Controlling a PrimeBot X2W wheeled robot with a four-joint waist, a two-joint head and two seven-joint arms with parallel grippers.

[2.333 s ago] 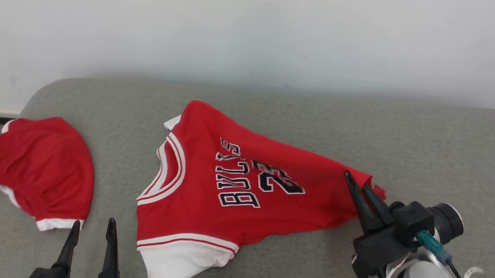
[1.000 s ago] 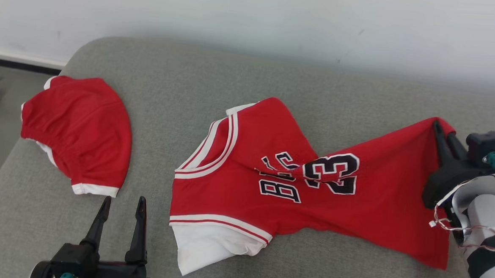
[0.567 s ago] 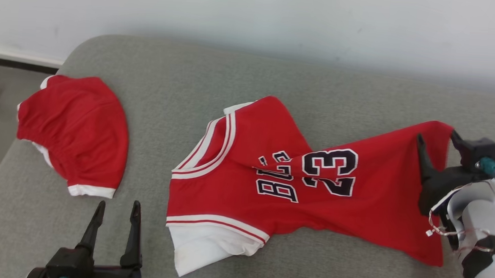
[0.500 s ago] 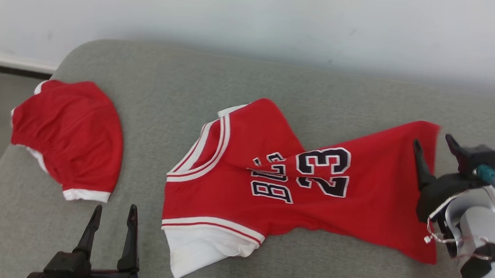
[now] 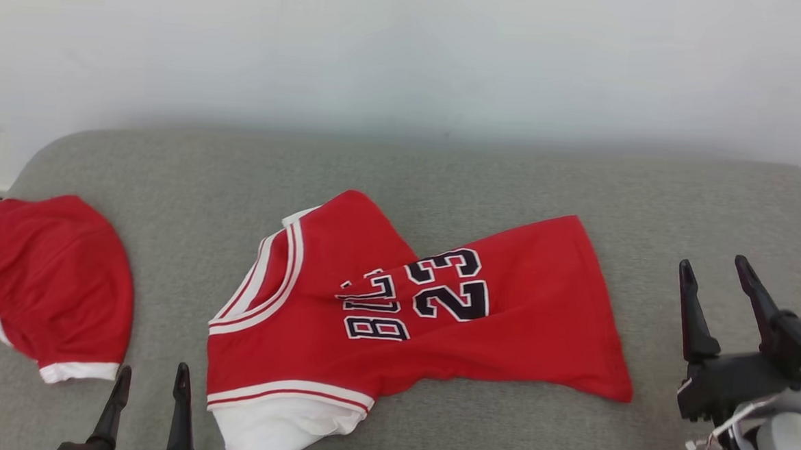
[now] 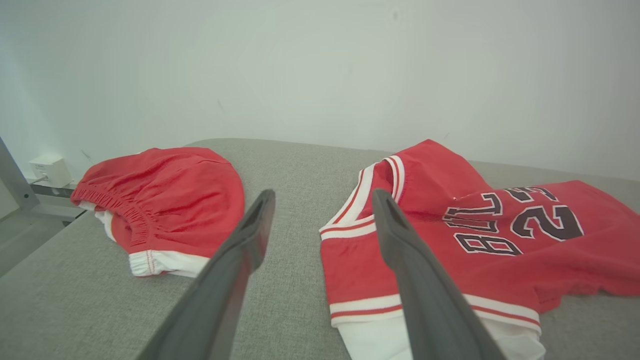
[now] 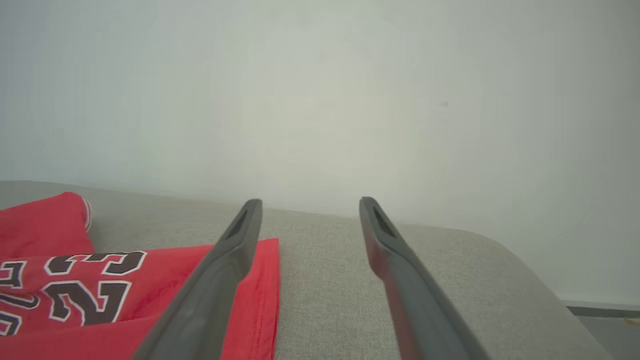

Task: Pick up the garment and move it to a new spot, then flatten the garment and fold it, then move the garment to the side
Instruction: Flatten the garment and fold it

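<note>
The garment (image 5: 429,322), a red jersey with white trim and the number 23, lies crumpled on the grey cushion (image 5: 444,179), its lettering creased by a fold; it also shows in the left wrist view (image 6: 475,235) and the right wrist view (image 7: 125,295). My right gripper (image 5: 714,265) stands open just right of the jersey's hem, holding nothing, fingers spread (image 7: 307,202). My left gripper (image 5: 153,373) is open at the lower left, between the jersey and the shorts, empty too (image 6: 322,195).
Red shorts (image 5: 48,282) with white trim lie bunched at the cushion's left end (image 6: 165,200). A pale wall runs behind. The cushion's rounded right end (image 7: 525,280) drops to the floor, and there is bare cushion right of the jersey.
My right gripper opened and let go of the jersey's hem, which dropped flat on the cushion. The gripper then drew back to the right. The head camera also shifted.
</note>
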